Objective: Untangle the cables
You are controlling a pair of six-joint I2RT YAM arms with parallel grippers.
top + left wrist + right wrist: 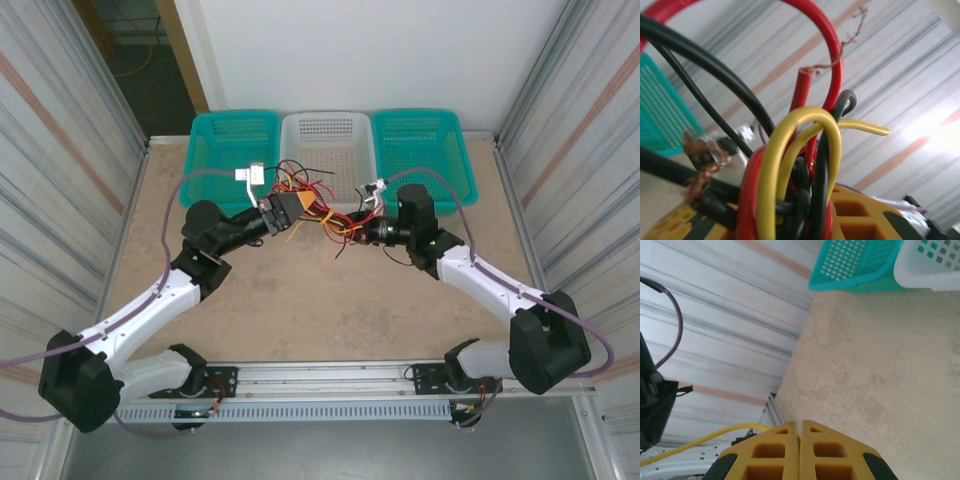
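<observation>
The cables [318, 205] are a knot of thin red, black and yellow wires hanging above the table between my two grippers, in front of the white basket. My left gripper [290, 212] is shut on the knot; in the left wrist view red, yellow and black loops [805, 150] bulge out from between its orange fingers [860, 215]. Frayed copper ends show on a red wire [802, 82]. My right gripper [352, 232] meets the knot from the right, its jaws pressed together [799, 427], and a yellow cable [700, 440] runs out leftward from behind its fingertips.
Three baskets line the table's far edge: teal [200, 150], white [328, 116], teal [462, 160]. The beige tabletop [300, 300] lies bare below the arms. Corrugated walls close in both sides. Lilac-grey hoses loop along each arm.
</observation>
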